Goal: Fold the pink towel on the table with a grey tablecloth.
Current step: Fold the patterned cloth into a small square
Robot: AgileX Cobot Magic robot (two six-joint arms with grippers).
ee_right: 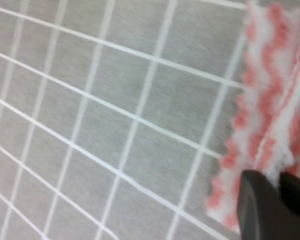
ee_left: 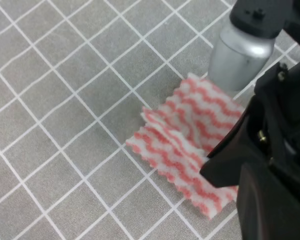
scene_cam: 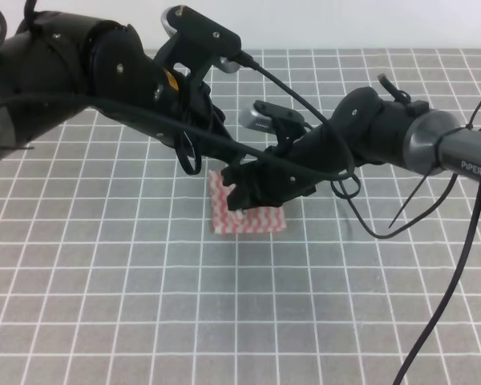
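Observation:
The pink towel (scene_cam: 252,218) lies crumpled and partly doubled over near the middle of the table with a grey tablecloth (scene_cam: 104,281). My right gripper (scene_cam: 239,191) is down at the towel's upper left edge. In the right wrist view its dark fingers (ee_right: 257,207) stand close together with a raised fold of the towel pinched between them. The left wrist view shows the towel (ee_left: 180,145) with a raised fold, partly hidden by the right arm's black body (ee_left: 270,165). My left gripper (scene_cam: 191,156) hangs just above and left of the towel, its jaws too dark to read.
Black cables (scene_cam: 433,305) trail from the right arm across the right side of the cloth. The right arm's silver camera housing (ee_left: 240,55) hangs over the towel's far corner. Both arms crowd the space above the towel.

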